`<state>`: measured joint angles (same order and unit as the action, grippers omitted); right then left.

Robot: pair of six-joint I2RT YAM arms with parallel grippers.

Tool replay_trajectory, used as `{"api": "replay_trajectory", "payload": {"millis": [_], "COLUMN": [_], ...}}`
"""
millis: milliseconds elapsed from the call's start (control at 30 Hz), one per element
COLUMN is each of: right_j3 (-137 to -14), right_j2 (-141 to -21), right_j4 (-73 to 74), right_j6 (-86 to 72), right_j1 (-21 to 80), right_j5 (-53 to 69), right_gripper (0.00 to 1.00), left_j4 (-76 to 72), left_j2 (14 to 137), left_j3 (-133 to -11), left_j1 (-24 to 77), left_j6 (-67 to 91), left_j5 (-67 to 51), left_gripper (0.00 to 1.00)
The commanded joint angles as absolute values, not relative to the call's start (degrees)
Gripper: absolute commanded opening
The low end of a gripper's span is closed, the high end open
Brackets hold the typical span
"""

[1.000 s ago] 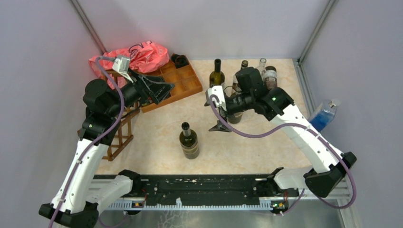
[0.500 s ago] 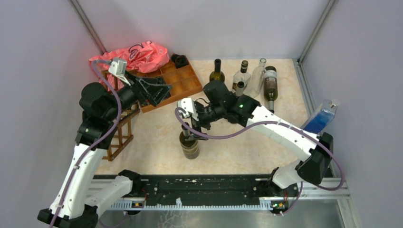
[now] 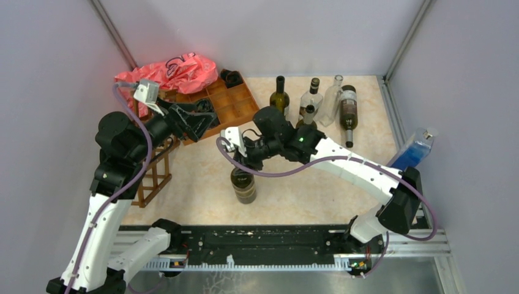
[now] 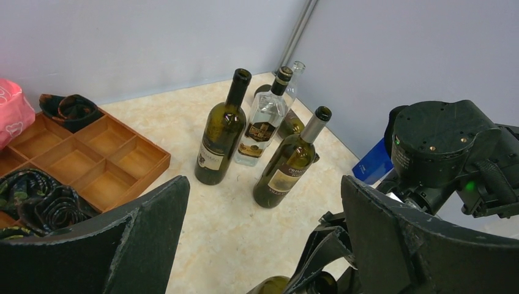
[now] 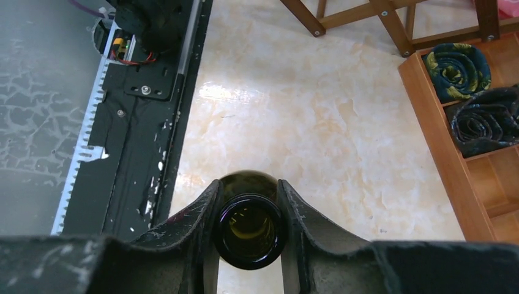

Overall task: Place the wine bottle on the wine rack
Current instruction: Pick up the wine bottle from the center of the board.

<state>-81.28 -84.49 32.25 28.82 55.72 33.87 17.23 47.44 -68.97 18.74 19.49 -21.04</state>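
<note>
Black fingers [image 5: 196, 220] of the right gripper [image 5: 249, 211] are pressing in from both sides on the open neck of the wine bottle [image 5: 248, 239], clamping it just under the lip. The dark green bottle is standing upright on the pale marbled table [image 3: 294, 196], close to the middle of the near edge, and appears to be resting on its base. The left gripper [image 4: 263, 245] is hanging with its jaws wide apart, holding nothing, near the orange-brown tray [image 3: 238, 107] towards the far left corner. The wine rack [image 3: 156, 177], a dark brown wooden frame, is sitting along the left edge, well apart from the bottle.

The grasp seems to be in place. Lifting the bottle, carrying it across to the left and laying it into 1 cell are all waiting to be done.

The left arm is covering much of the rack from above, so its cells are hard to make out. The right wrist view is showing only a few of the rack's legs, cut off at the top. The gripper is hiding the bottle's neck in the overhead view.
</note>
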Motion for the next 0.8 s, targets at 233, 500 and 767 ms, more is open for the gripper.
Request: {"api": "replay_trajectory", "payload": {"millis": [233, 500, 767], "right_j3": [-82.0, -79.8, -80.2], "right_j2": [-78.2, -72.8, -71.0], "right_j4": [23.9, 15.5, 11.4], "right_j6": [7.7, -13.7, -21.3], "right_j1": [44.1, 34.7, 29.3], "right_j5": [42.7, 45.4, 45.2], "right_gripper": [0.0, 0.0, 0.0], "left_j4": [4.6, -17.8, -7.3], "left_j2": [44.0, 46.1, 54.3], "left_j3": [-56.4, -42.5, -43.7], "left_j1": [18.4, 18.5, 29.8], "left_j6": [18.5, 21.8, 2.1], "left_j5": [-33.6, -54.8, -49.1], "left_gripper": [0.99, 0.98, 0.99]}}
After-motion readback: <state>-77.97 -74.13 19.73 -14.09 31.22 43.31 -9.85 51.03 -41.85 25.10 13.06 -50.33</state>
